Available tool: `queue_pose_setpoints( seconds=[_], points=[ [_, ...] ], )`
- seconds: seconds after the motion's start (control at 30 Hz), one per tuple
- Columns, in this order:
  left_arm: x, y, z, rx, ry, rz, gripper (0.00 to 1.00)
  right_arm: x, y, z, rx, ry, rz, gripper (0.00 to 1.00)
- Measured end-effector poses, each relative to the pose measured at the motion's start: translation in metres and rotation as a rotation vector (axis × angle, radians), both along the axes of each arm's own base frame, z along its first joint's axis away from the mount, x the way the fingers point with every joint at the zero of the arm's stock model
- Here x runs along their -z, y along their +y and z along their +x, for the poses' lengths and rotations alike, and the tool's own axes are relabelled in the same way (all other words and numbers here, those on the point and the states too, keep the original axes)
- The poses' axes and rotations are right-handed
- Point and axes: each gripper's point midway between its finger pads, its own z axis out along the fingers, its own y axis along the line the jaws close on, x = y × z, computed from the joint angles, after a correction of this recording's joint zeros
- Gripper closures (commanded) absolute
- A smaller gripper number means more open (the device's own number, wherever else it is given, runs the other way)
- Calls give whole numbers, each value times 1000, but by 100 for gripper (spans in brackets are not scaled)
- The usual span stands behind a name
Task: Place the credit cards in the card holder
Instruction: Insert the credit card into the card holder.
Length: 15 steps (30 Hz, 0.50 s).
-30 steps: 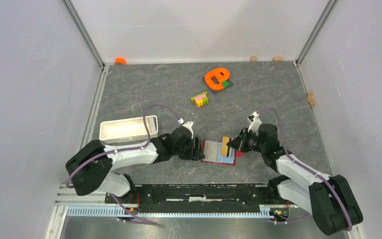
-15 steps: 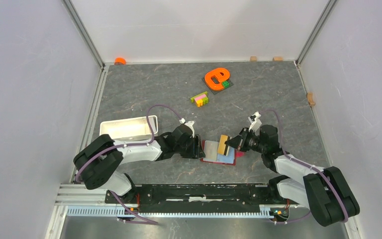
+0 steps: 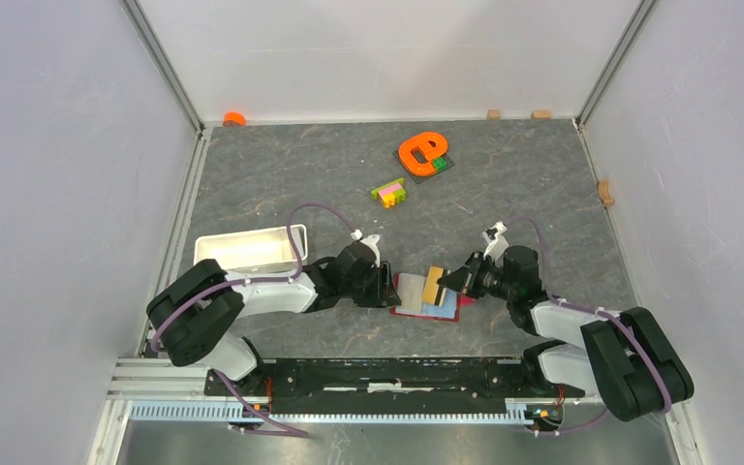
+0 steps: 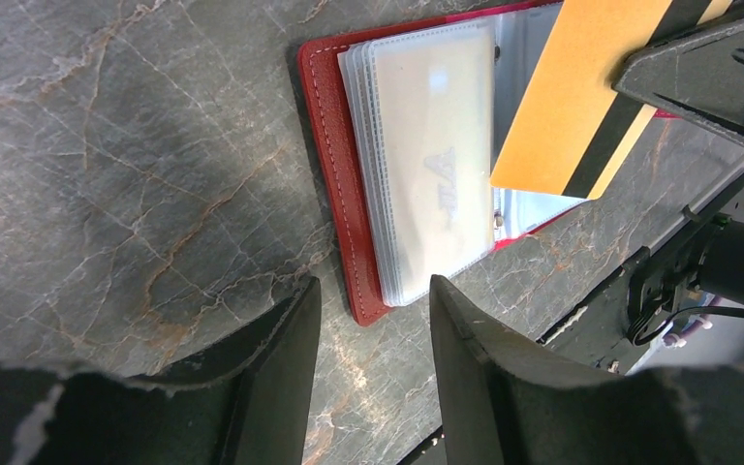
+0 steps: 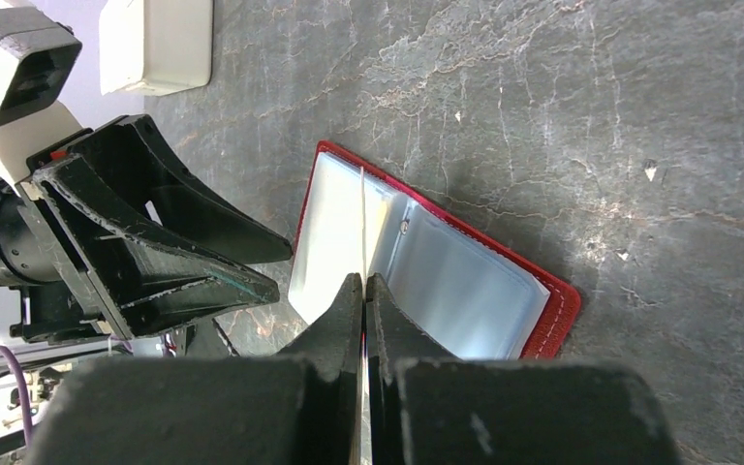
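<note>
White plastic marks the far left: the tray (image 3: 237,254) sits well apart from the work and blocks nothing. Next comes the left gripper (image 3: 387,288), low at the left edge of the card holder (image 3: 409,294). Its jaws stand about half apart and clamp nothing. In its wrist view the holder's near corner lies just inside the gap between the fingertips, and I cannot tell whether either one touches the leather.

The coloured blocks (image 3: 388,193) and the orange e-shaped toy (image 3: 420,151) lie well away toward the far wall, clear of both arms.

The card holder lies open and flat on the grey table between the two grippers. Its clear sleeves face up and its fold runs roughly away from the arm bases. A pale blue patch on its right page may be the light blue card already sleeved or only the plastic, and I cannot tell which.

The tan-orange card (image 3: 434,284) is tilted above the fold, its long axis sloping down and left toward the sleeves. Its lower corner is just over the stacked sleeves of the left page. The right gripper (image 3: 452,281) is closed tight on the card's upper right end.

The insertion therefore looks like the right arm's job, pushing the card leftward and down into a sleeve mouth. The left gripper is placed to pin the holder. The loose sleeve stack is the likeliest obstacle, since it could buckle or slide.
</note>
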Motion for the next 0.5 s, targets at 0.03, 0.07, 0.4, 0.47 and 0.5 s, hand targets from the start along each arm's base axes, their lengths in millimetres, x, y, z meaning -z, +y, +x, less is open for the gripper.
queue_pose_setpoints(
  seconds=[0.03,0.07,0.4,0.47,0.5],
  points=[
    [0,-1,0,2,1,-3,49,1,0,0,0,2,0,100],
    [0,-1,-1,4,3,-3,49,1,0,0,2,3,3,100],
    [3,-9,4,13,6,-20,55,14,-1,-6,21,56,17,100],
    [3,-9,4,12,6,-20,56,17,-1,-7,24,66,15,100],
    [3,-9,4,12,5,-20,57,18,-2,-7,26,73,13,100]
  ],
)
